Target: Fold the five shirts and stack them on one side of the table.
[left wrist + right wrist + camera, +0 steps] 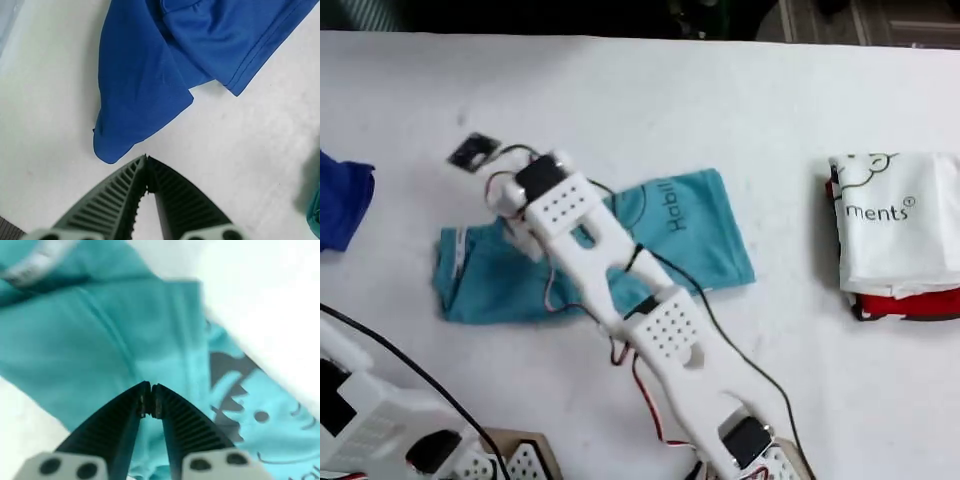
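1. Blue shirt: unfolded, at the far left edge of the table, partly cut off by the frame. The left wrist view adds its stitched hem and a rumpled lobe of cloth. No writing can be seen on it.

2. Left gripper: jaws clenched, ribbed tips meeting, nothing between them. It sits over bare table just short of the blue shirt's nearest lobe, not touching it.

3. Small dark part: the right arm's wrist camera, held above the table, just beyond the teal shirt's far left corner. Any marking on it is too small to make out.

4. Teal shirt: centre of the table, spread flat and part folded, with dark printed lettering near its right end. The right wrist view adds a seam line, a pale collar band and part of the dark print.

5. Right arm: reaches diagonally from the near edge across the teal shirt to that shirt's left half.

6. Right gripper: jaws pressed together directly over the teal cloth. No fabric is pinched.

7. White shirt: folded, at the right edge, top of the stack, with a dark outline drawing and lettering.

8. Red shirt: folded, directly beneath the white one, its edge showing on the near side.
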